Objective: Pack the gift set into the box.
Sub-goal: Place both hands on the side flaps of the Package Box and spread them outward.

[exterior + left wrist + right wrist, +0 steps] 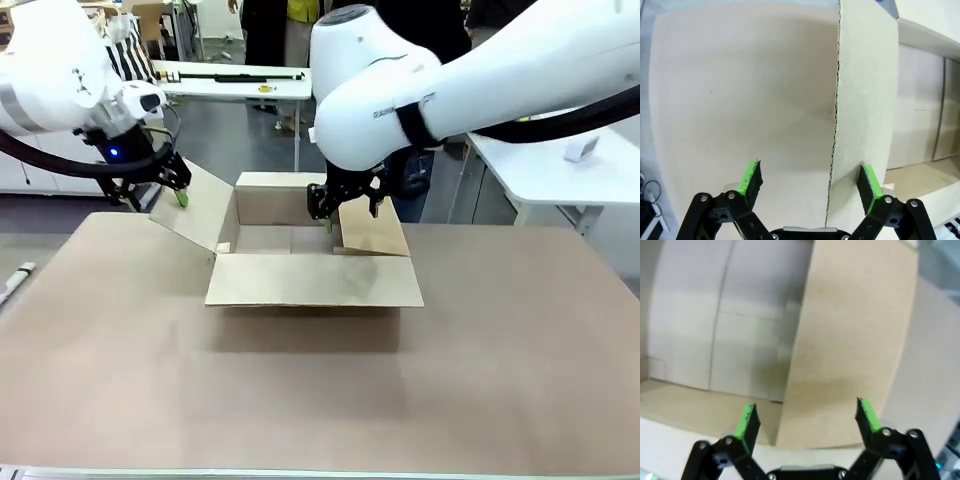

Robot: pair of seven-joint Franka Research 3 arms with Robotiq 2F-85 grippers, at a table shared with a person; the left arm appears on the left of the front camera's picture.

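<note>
The box (310, 282) is seen on the table (300, 400), toward 12 o'clock of its middle, with its flaps open. The left gripper (165, 190) is held at 10 o'clock of the box. Its jaws are spread astride the left flap (195, 212). In the left wrist view that flap's (862, 100) raw edge is seen between the pads (867, 182), nearer the one at 4 o'clock. The right gripper (345, 205) is held at 2 o'clock of the box, over the right flap (375, 235). Its jaws are spread wide, and the flap (850, 340) is seen between them.
</note>
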